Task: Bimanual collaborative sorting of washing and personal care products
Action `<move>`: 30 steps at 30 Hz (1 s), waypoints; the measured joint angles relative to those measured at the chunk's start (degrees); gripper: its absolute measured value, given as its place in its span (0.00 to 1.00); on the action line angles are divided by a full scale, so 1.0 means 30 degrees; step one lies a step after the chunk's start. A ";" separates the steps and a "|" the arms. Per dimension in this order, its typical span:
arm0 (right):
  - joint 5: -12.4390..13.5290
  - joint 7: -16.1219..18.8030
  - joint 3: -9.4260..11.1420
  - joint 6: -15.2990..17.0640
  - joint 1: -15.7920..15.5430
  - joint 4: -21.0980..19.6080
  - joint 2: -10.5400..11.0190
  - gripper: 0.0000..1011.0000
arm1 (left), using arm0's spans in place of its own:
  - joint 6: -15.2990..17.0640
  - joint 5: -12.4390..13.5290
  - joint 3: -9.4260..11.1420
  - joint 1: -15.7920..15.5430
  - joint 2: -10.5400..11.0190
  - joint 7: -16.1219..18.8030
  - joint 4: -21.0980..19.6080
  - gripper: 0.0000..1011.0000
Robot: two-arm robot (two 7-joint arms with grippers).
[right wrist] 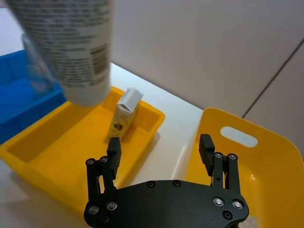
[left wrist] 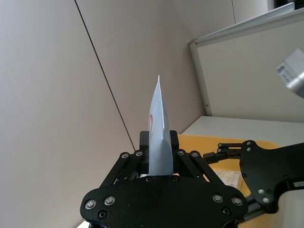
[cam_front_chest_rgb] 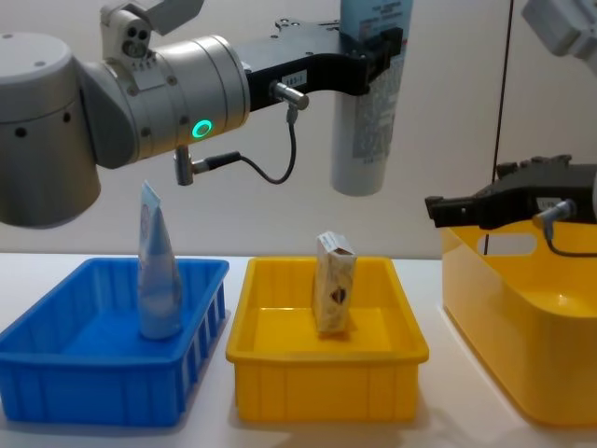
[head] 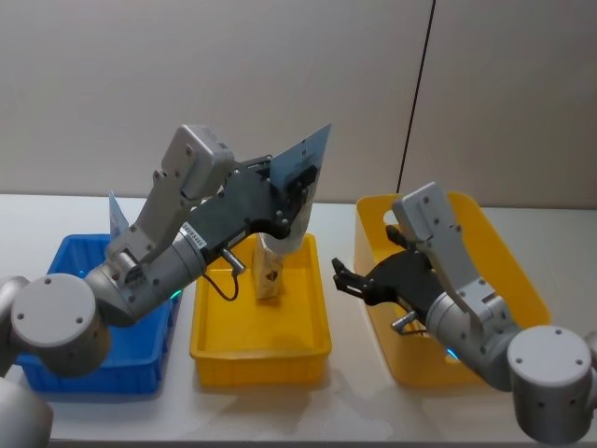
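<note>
My left gripper [head: 298, 185] is shut on a pale blue-white squeeze tube [head: 313, 151], held high over the yellow tray [head: 213, 338] with its flat crimped end up. From the chest the tube [cam_front_chest_rgb: 366, 112] hangs cap down from the gripper [cam_front_chest_rgb: 375, 45] above a white-beige carton [cam_front_chest_rgb: 334, 283] standing in that tray. A second tube [cam_front_chest_rgb: 158, 271] stands in the blue bin [cam_front_chest_rgb: 56, 373]. My right gripper [head: 343, 278] is open and holds nothing, between the tray and the large yellow bin [head: 522, 280]. The right wrist view shows the gripper [right wrist: 159, 149], the held tube [right wrist: 71, 42] and the carton [right wrist: 124, 114].
The three containers stand in a row on the white table [head: 345, 401]: blue bin left, yellow tray [cam_front_chest_rgb: 326, 383] centre, tall yellow bin [cam_front_chest_rgb: 522, 336] right. A beige wall is close behind. Cables loop under my left wrist [cam_front_chest_rgb: 280, 168].
</note>
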 joint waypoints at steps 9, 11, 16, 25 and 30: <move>0.0353 0.1747 -0.0443 -0.1473 -0.0029 -0.0256 0.0895 0.99 | -0.0017 -0.0016 0.0028 -0.0028 -0.0017 -0.0034 0.0029 0.19; 0.0374 0.2046 -0.0577 -0.1881 0.0083 -0.0148 0.0995 0.99 | -0.0020 -0.0017 0.0031 -0.0031 -0.0020 -0.0037 0.0032 0.19; 0.0376 0.2372 -0.0889 -0.2566 0.0412 0.0252 0.1055 0.99 | -0.0031 -0.0017 0.0045 -0.0042 -0.0030 -0.0051 0.0046 0.19; 0.0195 0.2561 -0.1508 -0.3893 0.1291 0.1452 0.0838 0.99 | -0.0036 -0.0018 0.0049 -0.0055 -0.0038 -0.0067 0.0050 0.19; 0.0147 0.2656 -0.1798 -0.4705 0.1815 0.2237 0.0650 0.99 | -0.0036 -0.0016 0.0049 -0.0058 -0.0036 -0.0068 0.0050 0.19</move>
